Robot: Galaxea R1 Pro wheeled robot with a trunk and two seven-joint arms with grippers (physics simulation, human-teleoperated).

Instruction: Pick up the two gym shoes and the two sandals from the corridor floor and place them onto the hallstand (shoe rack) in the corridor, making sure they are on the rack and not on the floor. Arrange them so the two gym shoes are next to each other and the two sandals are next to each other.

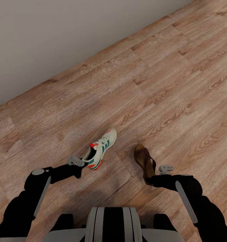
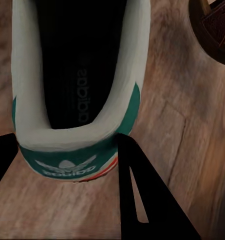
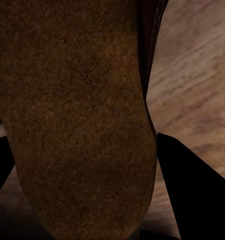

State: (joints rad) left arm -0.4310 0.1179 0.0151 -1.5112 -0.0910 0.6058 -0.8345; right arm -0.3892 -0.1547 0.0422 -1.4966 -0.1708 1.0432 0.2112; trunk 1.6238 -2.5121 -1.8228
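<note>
My left claw (image 2: 67,150) pinches the green heel of a cream adidas gym shoe (image 1: 101,149), trefoil showing, toe aimed away toward the wall (image 1: 59,37), while my right claw (image 3: 82,175) grips the tan-footbedded brown sandal (image 1: 145,161) at its heel above the wood-grain corridor floor (image 1: 167,84).
</note>
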